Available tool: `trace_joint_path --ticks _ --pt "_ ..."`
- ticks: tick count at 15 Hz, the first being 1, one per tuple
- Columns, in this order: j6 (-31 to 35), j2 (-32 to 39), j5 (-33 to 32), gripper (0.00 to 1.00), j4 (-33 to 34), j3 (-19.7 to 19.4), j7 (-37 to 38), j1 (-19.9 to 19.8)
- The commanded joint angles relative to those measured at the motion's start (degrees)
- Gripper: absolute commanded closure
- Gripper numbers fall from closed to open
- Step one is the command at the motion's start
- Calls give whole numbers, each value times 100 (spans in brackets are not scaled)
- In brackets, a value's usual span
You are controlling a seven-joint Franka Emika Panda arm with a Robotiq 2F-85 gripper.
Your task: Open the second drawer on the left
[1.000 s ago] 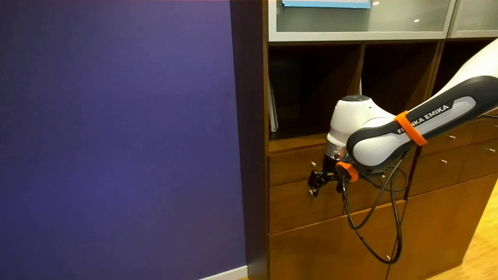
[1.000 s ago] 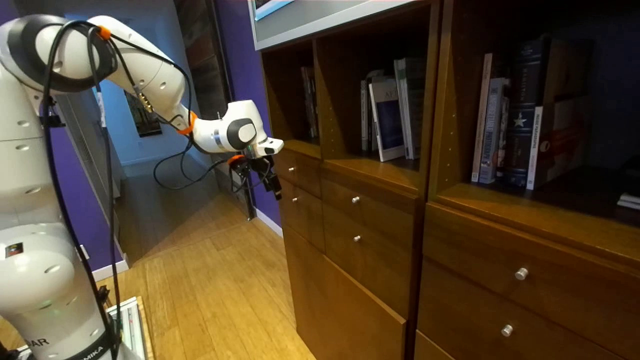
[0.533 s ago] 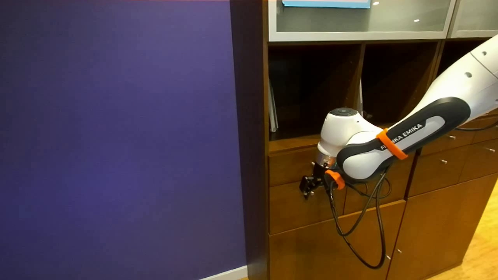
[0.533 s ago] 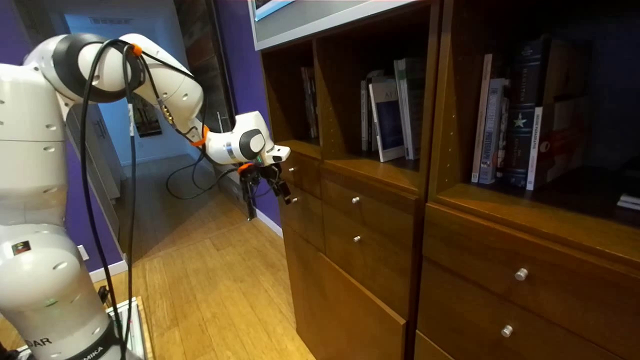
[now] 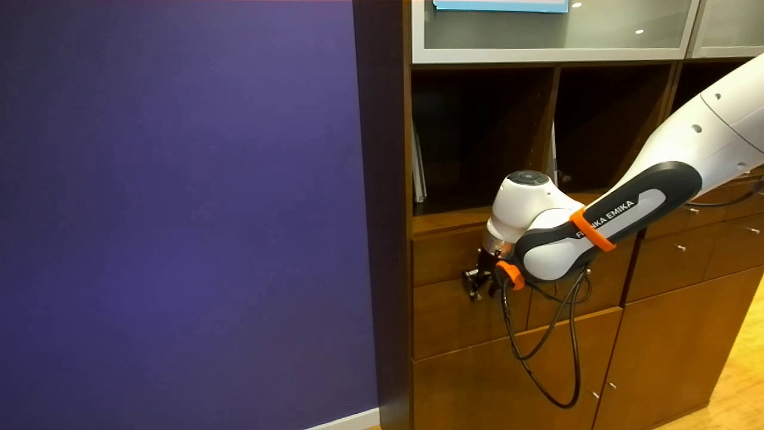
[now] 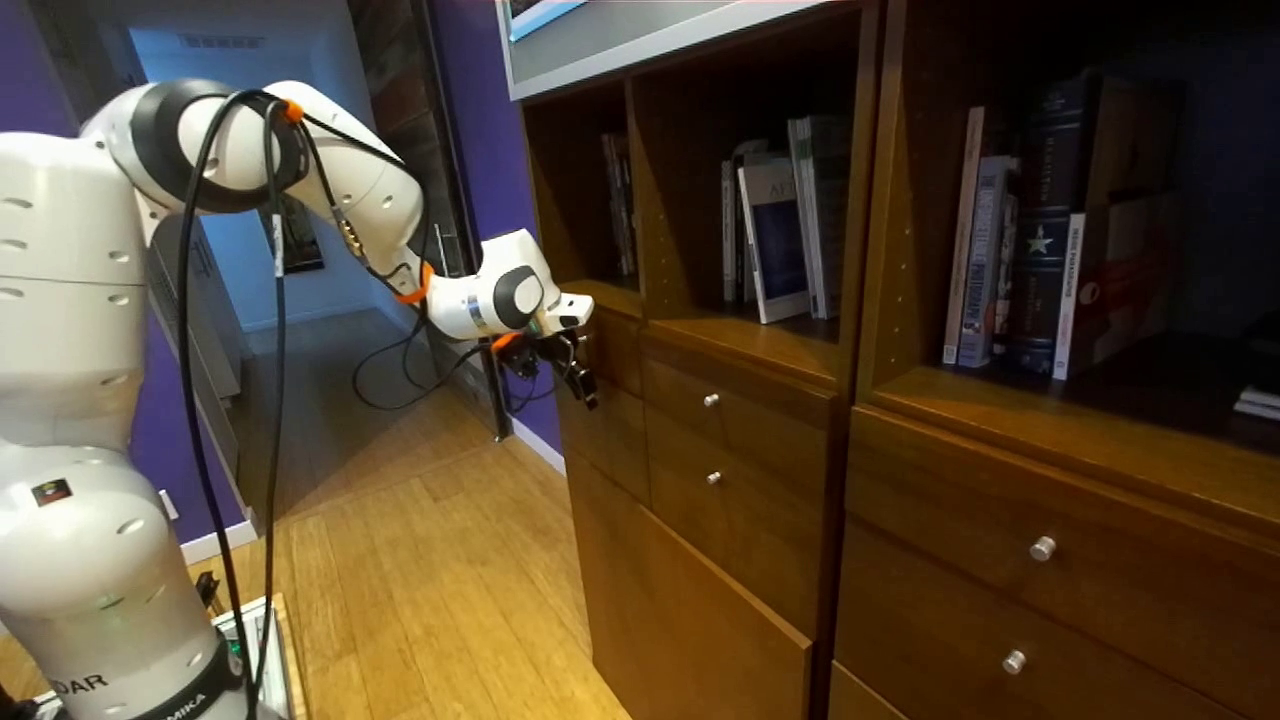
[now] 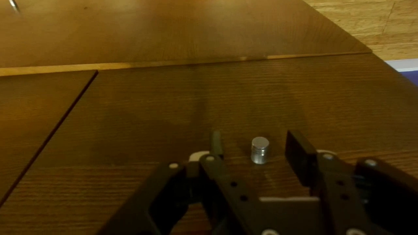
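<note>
The second drawer (image 7: 228,98) on the left has a brown wood front, lying flush with its neighbours. Its small round metal knob (image 7: 260,150) stands between my gripper's (image 7: 256,149) fingers in the wrist view, with a gap on either side. The jaws are part-way apart and touch nothing that I can make out. In both exterior views the gripper (image 5: 476,283) is right in front of this drawer (image 5: 441,325). The gripper (image 6: 585,385) hides the drawer's knob in an exterior view, where part of the drawer front (image 6: 615,435) shows.
Above sits the top left drawer (image 5: 441,260); below is a large cabinet door (image 5: 489,382), whose upper edge shows as a pale strip in the wrist view. Another knobbed drawer (image 6: 740,530) adjoins. A purple wall (image 5: 179,209) borders the cabinet. Cables (image 5: 567,407) hang in loops below the arm.
The arm has come lower and closer to the cabinet, bringing the gripper up to the second drawer's knob. Its fingers have drawn partly together. The drawer front has not moved.
</note>
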Motion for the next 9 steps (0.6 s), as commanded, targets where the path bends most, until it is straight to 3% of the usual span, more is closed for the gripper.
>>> trace_joint_path --ticks 1,4,6,9 --pt "208 170 -209 76 161 -232 162 223" --pt "207 213 -166 97 176 -281 112 293" --pt "143 179 -6 100 133 -190 -76 259" --pt "-55 -40 123 96 -148 -94 -268 239"
